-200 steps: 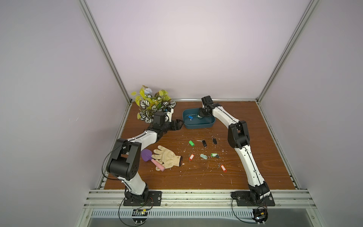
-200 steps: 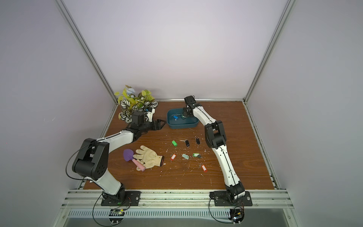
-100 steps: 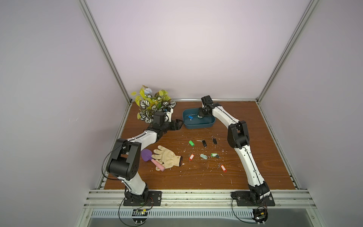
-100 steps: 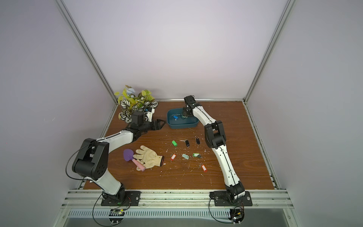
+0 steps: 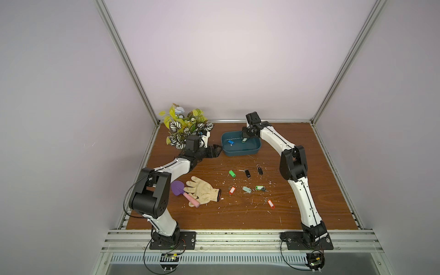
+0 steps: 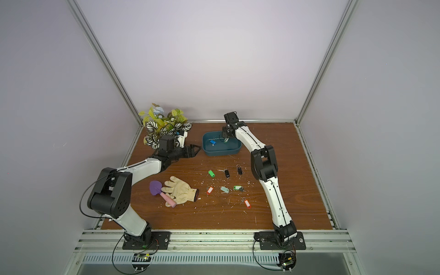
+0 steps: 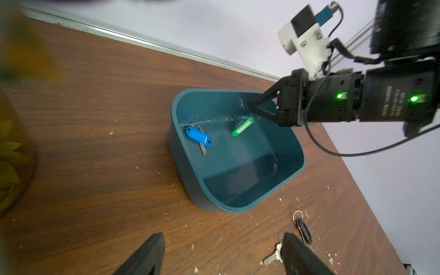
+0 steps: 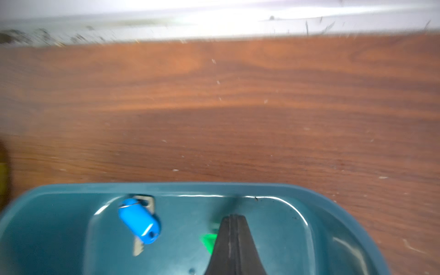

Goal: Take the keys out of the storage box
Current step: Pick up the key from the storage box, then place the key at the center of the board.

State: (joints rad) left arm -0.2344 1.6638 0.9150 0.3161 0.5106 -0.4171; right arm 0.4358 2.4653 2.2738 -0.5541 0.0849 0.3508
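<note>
The left gripper (image 7: 221, 235) stood with jaws wide apart just outside the storage box (image 7: 190, 188); a black-tagged key (image 7: 304, 229) lay beside one finger; the plant (image 5: 185, 126) stood behind. The right gripper (image 7: 252, 107) was pinched on the ring of the green-tagged key (image 7: 242, 127) above the box floor; its tag hung slantwise off the tips, long axis sloping downward; the blue-tagged key (image 7: 198, 139) lay flat beside them. A second earlier those jaws stood slightly apart.

So the storage box (image 7: 190, 181) is dark teal, and there's a blue-tagged key (image 7: 198, 139) plus a neon green-tagged key (image 7: 242, 127). The other keys (image 5: 247, 173) on the reddish-brown woodgrain table (image 5: 324, 205) have green, black, red and pale teal tags. The glove (image 5: 202, 193) is grubby cream, the trowel (image 5: 176, 187) purple with a pink handle, the plant (image 5: 177, 125) yellow-green mixed with black-and-white striped leaves.
</note>
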